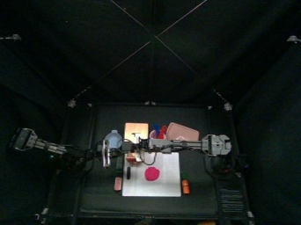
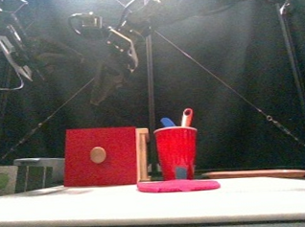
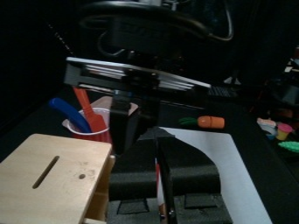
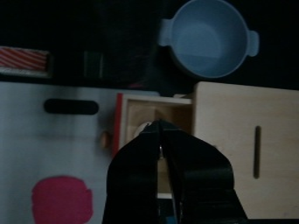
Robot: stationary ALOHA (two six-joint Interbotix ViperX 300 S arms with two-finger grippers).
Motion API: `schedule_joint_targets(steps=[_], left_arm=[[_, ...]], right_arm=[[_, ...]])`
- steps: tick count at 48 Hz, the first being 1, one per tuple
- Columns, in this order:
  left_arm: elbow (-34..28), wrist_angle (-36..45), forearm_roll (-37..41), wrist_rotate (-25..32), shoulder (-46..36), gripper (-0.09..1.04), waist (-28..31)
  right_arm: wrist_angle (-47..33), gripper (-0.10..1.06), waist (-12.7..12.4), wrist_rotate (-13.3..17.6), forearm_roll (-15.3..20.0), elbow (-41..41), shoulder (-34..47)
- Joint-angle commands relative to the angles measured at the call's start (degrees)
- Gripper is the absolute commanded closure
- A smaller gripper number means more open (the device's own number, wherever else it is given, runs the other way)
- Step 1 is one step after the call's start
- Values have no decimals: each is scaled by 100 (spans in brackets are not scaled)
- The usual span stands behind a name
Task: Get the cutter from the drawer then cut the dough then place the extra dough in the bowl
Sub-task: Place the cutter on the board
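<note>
We see the white cutting board (image 1: 174,167) lying at the middle front of the surface (image 1: 100,198). A flat pink piece of dough (image 1: 153,176) rests on the board, whole and uncut.

At the board's 12 o'clock stands the pale wooden box (image 4: 246,131). Its drawer (image 4: 158,109), with the red front, is pulled out toward the board. We cannot make out the cutter in any view.

The blue-grey bowl (image 4: 211,39) sits at the box's 9 o'clock. The red cup (image 2: 177,151) stands at the box's 3 o'clock and holds a blue knife (image 2: 167,122) and a red knife (image 2: 186,116). Farther out toward 3 o'clock lies the pink tray (image 1: 182,130). A small orange toy (image 3: 211,121) rests beside the board, apart from the dough.

The right tool (image 4: 160,128) hangs over the open drawer, raised clear of the box. Its jaws are pressed together, and we see nothing between them.

The left tool (image 3: 160,142) hovers near the board's 10 o'clock corner, close to the box and the bowl. Its jaws are also closed to a thin slit, with nothing in them. Neither tool touches the dough or the bowl.
</note>
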Motion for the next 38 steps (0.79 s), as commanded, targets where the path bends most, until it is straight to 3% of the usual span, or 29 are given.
schedule_joint_targets(steps=[1,6,10,17,28,38], left_arm=[[62,-26,35,9,-97,69,9],[185,-9,149,18,-202,69,9],[246,-9,229,0,-246,69,9],[290,0,229,-26,-246,69,9],[369,9,211,-35,-246,69,9],[422,70,149,-53,-246,69,9]], right_arm=[[149,56,-35,53,185,-167,-308],[176,34,-53,62,325,-158,-246],[176,26,-62,62,343,-176,-158],[176,25,-79,62,343,-185,26],[158,25,-352,62,299,-185,246],[149,25,-439,62,308,-193,378]])
